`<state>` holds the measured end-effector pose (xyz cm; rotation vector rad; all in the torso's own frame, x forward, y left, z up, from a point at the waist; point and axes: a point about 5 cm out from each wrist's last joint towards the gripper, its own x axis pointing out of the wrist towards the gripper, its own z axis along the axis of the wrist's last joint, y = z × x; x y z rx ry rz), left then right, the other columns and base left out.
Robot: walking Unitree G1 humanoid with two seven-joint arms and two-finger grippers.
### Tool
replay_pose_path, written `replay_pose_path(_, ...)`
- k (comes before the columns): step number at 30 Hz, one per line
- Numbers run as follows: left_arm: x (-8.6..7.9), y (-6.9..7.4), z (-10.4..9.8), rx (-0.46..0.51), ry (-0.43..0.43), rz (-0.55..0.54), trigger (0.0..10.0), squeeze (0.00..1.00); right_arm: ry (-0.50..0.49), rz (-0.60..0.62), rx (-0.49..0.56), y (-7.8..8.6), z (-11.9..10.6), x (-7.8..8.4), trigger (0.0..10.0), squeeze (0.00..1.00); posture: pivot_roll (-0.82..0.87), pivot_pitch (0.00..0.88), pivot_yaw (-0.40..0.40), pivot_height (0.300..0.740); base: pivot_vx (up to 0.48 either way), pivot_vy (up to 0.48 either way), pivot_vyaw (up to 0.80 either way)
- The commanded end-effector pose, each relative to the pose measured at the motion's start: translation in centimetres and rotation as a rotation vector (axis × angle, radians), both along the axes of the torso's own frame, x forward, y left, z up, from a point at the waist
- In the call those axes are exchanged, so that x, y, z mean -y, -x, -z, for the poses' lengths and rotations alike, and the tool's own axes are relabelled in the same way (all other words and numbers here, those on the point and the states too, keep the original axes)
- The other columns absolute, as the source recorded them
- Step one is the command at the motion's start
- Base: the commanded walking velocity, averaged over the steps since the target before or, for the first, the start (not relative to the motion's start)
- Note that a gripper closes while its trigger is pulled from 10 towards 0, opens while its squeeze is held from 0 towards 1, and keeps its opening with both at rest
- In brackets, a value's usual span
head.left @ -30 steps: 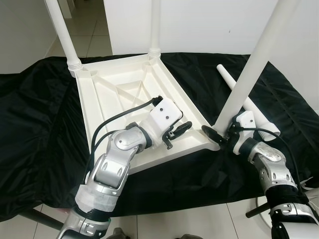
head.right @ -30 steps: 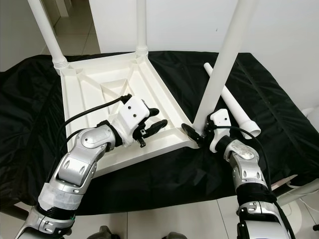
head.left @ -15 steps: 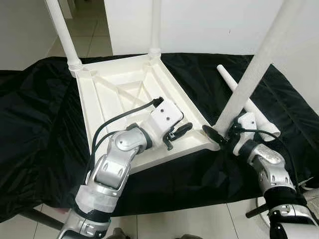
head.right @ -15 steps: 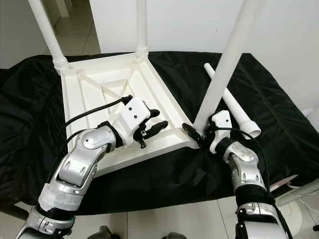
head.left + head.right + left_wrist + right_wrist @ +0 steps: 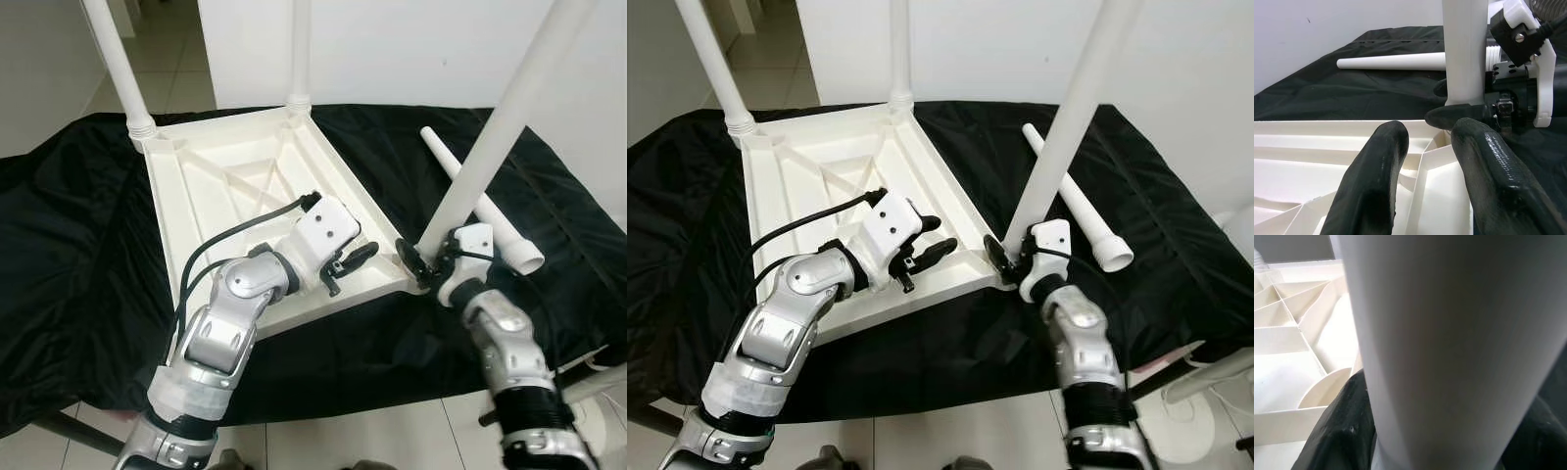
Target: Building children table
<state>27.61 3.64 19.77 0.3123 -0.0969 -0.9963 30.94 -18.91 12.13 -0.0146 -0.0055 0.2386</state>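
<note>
Right claw (image 5: 1004,257) clamps the third leg (image 5: 1058,147) at the upturned tabletop's (image 5: 823,176) near corner socket, left claw (image 5: 921,257) narrowly parted hovering over the tabletop; fourth leg (image 5: 1073,206) waits on the black-draped counter (image 5: 1176,235).

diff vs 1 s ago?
The right gripper, still clamped on the leg at the tabletop corner, pulled in toward it, its forearm swinging left. The left gripper stays above the tabletop; the spare leg hasn't moved.
</note>
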Motion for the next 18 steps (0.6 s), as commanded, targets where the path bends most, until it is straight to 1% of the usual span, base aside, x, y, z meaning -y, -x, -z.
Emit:
replay_pose_path(1, -0.2, -0.2, 0.1, 0.004, 0.018, -0.088, 10.0, 0.0, -0.007, 0.152, -0.102, 0.8, 1.8, -0.2, 10.0, 0.0, -0.11, 0.033, 0.012, 0.74, 0.0, 0.0, 0.0)
replay_pose_path(2, -0.2, -0.2, 0.2, 0.001, 0.019, -0.087, 10.0, 0.0, -0.017, 0.263, -0.111, 1.2, 1.9, -0.9, 10.0, 0.0, -0.12, 0.037, 0.012, 0.74, 0.0, 0.0, 0.0)
replay_pose_path(3, -0.2, -0.2, 0.2, 0.001, 0.019, -0.087, 10.0, 0.0, -0.017, 0.263, -0.111, 1.2, 1.9, -0.9, 10.0, 0.0, -0.12, 0.037, 0.012, 0.74, 0.0, 0.0, 0.0)
replay_pose_path(4, -0.1, -0.2, 0.2, 0.0, 0.02, -0.086, 10.0, 0.0, -0.02, 0.337, -0.115, 1.5, 1.8, -1.6, 10.0, 0.0, -0.12, 0.037, 0.012, 0.74, 0.0, 0.0, 0.0)
replay_pose_path(5, -0.1, -0.2, 0.2, 0.0, 0.02, -0.086, 10.0, 0.0, -0.02, 0.337, -0.115, 1.5, 1.8, -1.6, 10.0, 0.0, -0.12, 0.037, 0.012, 0.74, 0.0, 0.0, 0.0)
replay_pose_path(6, -0.1, -0.2, 0.2, 0.0, 0.02, -0.086, 10.0, 0.0, -0.022, 0.381, -0.117, 1.7, 1.8, -2.0, 10.0, 0.0, -0.12, 0.037, 0.012, 0.74, 0.0, 0.0, 0.0)
replay_pose_path(7, -0.1, -0.2, 0.2, 0.0, 0.02, -0.086, 10.0, 0.0, -0.022, 0.381, -0.117, 1.7, 1.8, -2.0, 10.0, 0.0, -0.12, 0.037, 0.012, 0.74, 0.0, 0.0, 0.0)
replay_pose_path(8, -0.1, -0.2, 0.2, -0.001, 0.02, -0.087, 10.0, 0.0, -0.047, 0.425, -0.112, 1.9, 1.6, -2.8, 10.0, 0.0, -0.12, 0.037, 0.012, 0.74, 0.0, 0.0, 0.0)
replay_pose_path(9, -0.1, -0.2, 0.2, -0.001, 0.02, -0.087, 10.0, 0.0, -0.047, 0.425, -0.112, 1.9, 1.6, -2.8, 10.0, 0.0, -0.12, 0.037, 0.012, 0.74, 0.0, 0.0, 0.0)
replay_pose_path(10, -0.1, -0.2, 0.1, -0.001, 0.022, -0.087, 10.0, 0.0, -0.068, 0.43, -0.096, 1.9, 1.3, -3.8, 10.0, 0.0, -0.12, 0.034, 0.011, 0.74, 0.0, 0.0, 0.0)
replay_pose_path(12, -0.1, -0.2, 0.1, -0.001, 0.022, -0.087, 10.0, 0.0, -0.068, 0.43, -0.096, 1.9, 1.3, -3.8, 10.0, 0.0, -0.12, 0.034, 0.011, 0.74, 0.0, 0.0, 0.0)
replay_pose_path(13, -0.1, -0.2, 0.1, -0.001, 0.023, -0.088, 10.0, 0.0, -0.097, 0.407, -0.078, 1.9, 0.8, -4.8, 10.0, 0.0, -0.12, 0.032, 0.014, 0.74, 0.0, 0.0, 0.0)
replay_pose_path(16, -0.1, -0.2, 0.1, -0.001, 0.023, -0.088, 10.0, 0.0, -0.097, 0.407, -0.078, 1.9, 0.8, -4.8, 10.0, 0.0, -0.12, 0.032, 0.014, 0.74, 0.0, 0.0, 0.0)
replay_pose_path(17, 0.0, -0.2, 0.1, 0.0, 0.024, -0.087, 10.0, 0.0, -0.115, 0.39, -0.045, 1.8, 0.2, -5.0, 10.0, 0.0, -0.12, 0.031, 0.01, 0.74, 0.0, 0.0, 0.0)
replay_pose_path(18, 0.0, -0.3, 0.0, 0.001, 0.025, -0.089, 10.0, 0.0, -0.132, 0.378, -0.031, 1.7, -0.3, -4.8, 10.0, 0.0, -0.12, 0.031, 0.007, 0.74, 0.0, 0.0, 0.0)
